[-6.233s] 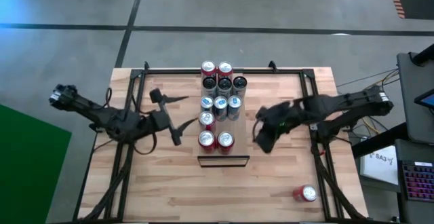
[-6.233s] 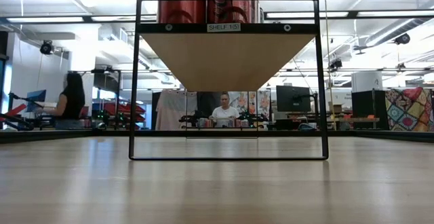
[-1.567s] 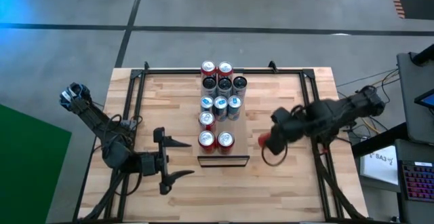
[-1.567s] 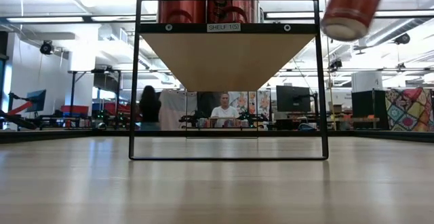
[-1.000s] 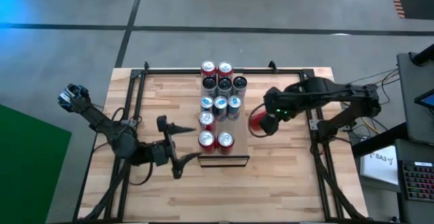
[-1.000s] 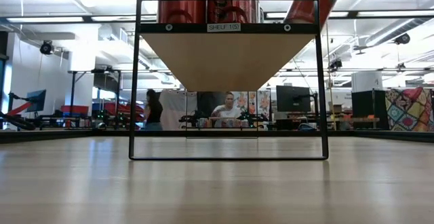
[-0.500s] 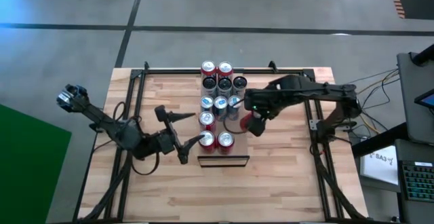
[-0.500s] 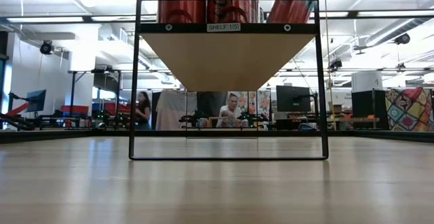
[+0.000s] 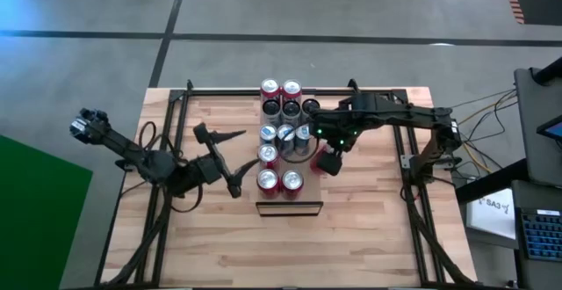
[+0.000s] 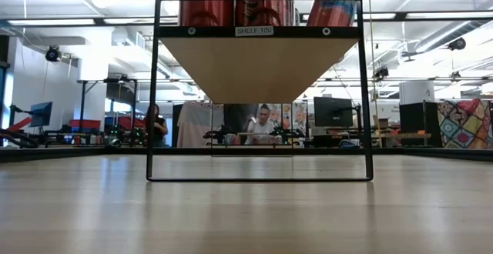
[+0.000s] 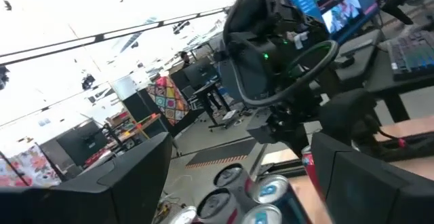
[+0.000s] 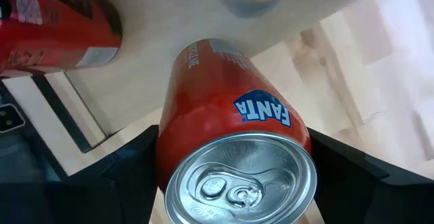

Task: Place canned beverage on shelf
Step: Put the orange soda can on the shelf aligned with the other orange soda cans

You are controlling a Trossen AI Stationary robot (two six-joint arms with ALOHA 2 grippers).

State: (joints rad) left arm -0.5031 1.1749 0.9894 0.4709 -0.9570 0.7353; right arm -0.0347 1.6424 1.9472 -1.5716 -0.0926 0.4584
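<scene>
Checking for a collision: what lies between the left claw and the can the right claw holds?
In the high view, the single red can behind the two front red cans on the shelf stands between the left claw and the held Fanta can.

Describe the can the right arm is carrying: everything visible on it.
The Fanta can is orange-red metal with a blue logo patch and a silver lid, pull tab unopened. It is clamped between the dark fingers of the right tool, which press its two sides. In the low view it hangs tilted, above the level of the shelf board, at its right corner. From above it sits just right of the red cans in the front row; whether it touches the board cannot be told.
</scene>
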